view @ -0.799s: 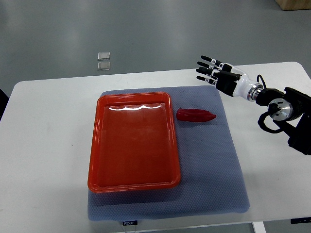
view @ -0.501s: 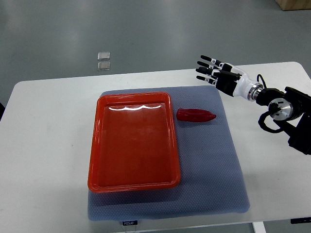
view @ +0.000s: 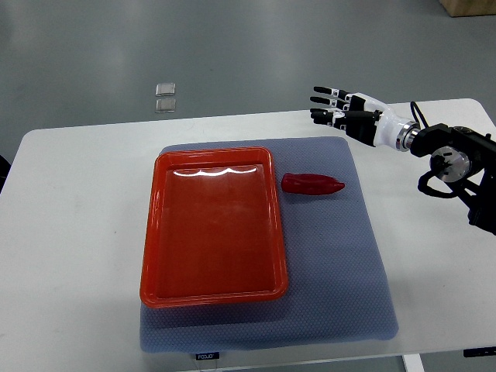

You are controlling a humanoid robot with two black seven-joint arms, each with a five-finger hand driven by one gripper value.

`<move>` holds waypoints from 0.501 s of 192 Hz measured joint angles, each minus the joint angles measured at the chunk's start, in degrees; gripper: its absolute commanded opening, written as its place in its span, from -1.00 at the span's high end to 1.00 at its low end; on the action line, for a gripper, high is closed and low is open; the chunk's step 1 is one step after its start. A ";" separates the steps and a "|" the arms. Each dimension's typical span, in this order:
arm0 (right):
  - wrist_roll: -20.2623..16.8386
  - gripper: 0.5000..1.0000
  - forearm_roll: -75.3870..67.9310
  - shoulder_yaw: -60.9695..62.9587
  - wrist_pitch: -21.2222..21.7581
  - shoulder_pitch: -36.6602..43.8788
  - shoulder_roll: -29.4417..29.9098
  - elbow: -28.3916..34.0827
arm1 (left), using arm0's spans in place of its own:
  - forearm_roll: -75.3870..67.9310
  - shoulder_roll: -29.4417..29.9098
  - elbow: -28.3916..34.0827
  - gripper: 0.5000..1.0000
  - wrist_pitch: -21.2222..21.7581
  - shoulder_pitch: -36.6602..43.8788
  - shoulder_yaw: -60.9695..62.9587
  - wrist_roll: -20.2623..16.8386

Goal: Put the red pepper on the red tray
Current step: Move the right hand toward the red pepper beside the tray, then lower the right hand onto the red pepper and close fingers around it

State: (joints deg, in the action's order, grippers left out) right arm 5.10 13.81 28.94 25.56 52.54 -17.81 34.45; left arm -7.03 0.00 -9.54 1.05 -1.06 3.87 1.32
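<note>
The glossy red pepper [view: 311, 184] lies on the grey textured mat [view: 341, 256], just right of the rectangular red plastic tray [view: 151, 232] on the white table [view: 70, 232]. The right robot hand [view: 345, 116] hovers above the mat's far right corner, fingers spread, holding nothing.

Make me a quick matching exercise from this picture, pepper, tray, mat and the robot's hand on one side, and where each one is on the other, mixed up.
1. red pepper
2. red tray
3. grey mat
4. right hand

A. spread under the tray
B. above the mat's far right corner, fingers open
C. on the mat, just right of the tray
D. on the mat's left part, empty

Pairs: 1-C, 2-D, 3-A, 4-B
</note>
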 measured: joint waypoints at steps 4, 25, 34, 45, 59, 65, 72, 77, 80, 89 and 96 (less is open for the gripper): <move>0.05 -0.65 1.30 0.00 0.09 0.34 0.00 0.00 | 0.00 0.00 0.00 -1.00 0.00 0.00 0.02 0.00; 0.46 -0.65 9.45 -0.15 0.22 1.67 0.00 0.07 | 0.00 0.00 0.02 -1.00 0.00 0.00 0.05 0.00; 0.76 -0.65 14.20 -0.18 0.22 2.11 -0.09 0.07 | 0.00 0.00 0.03 -1.00 0.00 0.00 0.05 0.00; 1.25 -0.65 19.61 -0.18 0.18 2.49 -0.23 0.16 | 0.00 0.00 0.04 -1.00 0.00 0.00 0.03 0.00; 1.86 -0.65 26.36 -0.23 0.07 2.78 -0.87 1.60 | 0.00 0.00 0.04 -1.00 -0.02 0.00 0.00 0.00; 1.98 -0.65 28.73 -0.28 0.06 2.83 -1.43 2.50 | 0.00 0.00 0.04 -1.00 -0.02 0.00 0.00 0.00; 2.06 -0.65 31.95 -0.33 0.04 2.89 -2.23 3.73 | 0.00 0.00 0.05 -1.00 -0.03 0.01 0.00 0.00; 2.10 -0.65 34.12 -0.35 0.04 2.92 -2.63 4.42 | -0.01 0.00 0.05 -1.00 -0.02 0.01 0.00 0.00; 2.11 -0.65 35.37 -0.36 0.03 2.95 -2.81 4.77 | -0.01 0.00 0.05 -1.00 -0.03 0.01 0.00 0.00; 2.11 -0.65 39.75 -0.37 0.01 3.03 -3.09 5.54 | -0.01 0.00 0.05 -1.00 -0.03 0.00 -0.01 0.00; 2.11 -0.65 42.83 -0.38 -0.02 3.14 -3.09 5.82 | -0.02 0.00 0.05 -1.00 -0.03 0.00 -0.01 0.00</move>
State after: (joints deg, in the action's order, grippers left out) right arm 7.21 56.64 28.56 25.54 55.68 -20.90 40.27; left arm -7.05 0.00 -9.49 1.02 -1.06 3.87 1.32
